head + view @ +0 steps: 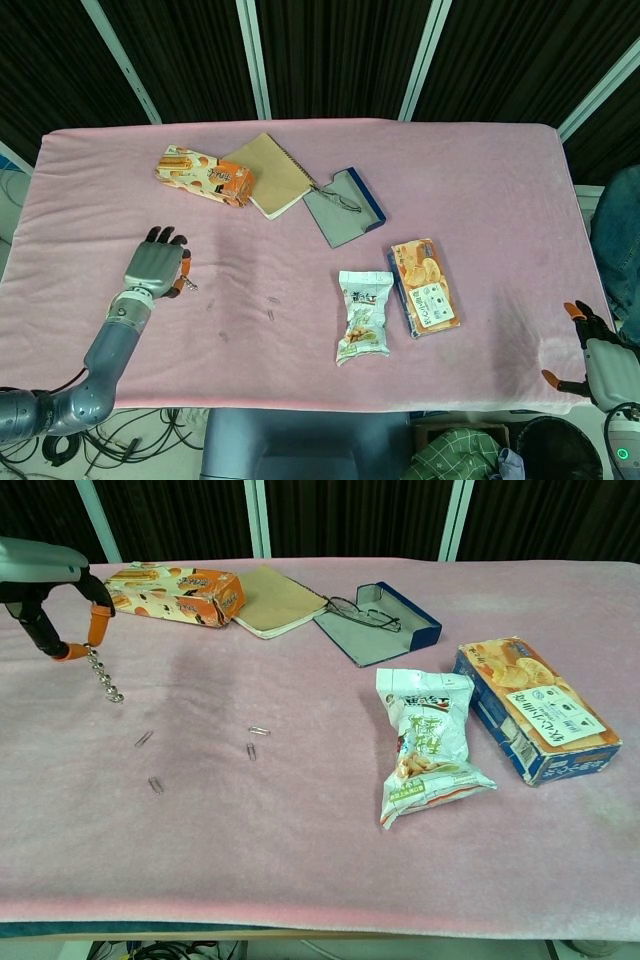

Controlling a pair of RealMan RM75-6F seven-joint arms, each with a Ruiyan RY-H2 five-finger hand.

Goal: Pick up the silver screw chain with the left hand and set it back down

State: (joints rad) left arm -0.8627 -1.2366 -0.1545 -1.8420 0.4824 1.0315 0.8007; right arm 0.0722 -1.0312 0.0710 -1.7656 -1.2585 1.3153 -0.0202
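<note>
Silver screw chain (103,677) dangles from left hand (153,268) fingers (97,623), tip possibly touching cloth.

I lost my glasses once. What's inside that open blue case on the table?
A pair of glasses lies inside the open blue case, resting across its grey lining. Whatever might be under the glasses or beneath the case is covered, so that cannot be seen.

My left hand (50,605) pinches the silver screw chain (103,677) at its top; it dangles above the pink tabletop (300,830), near scattered paper clips (150,765).
</note>
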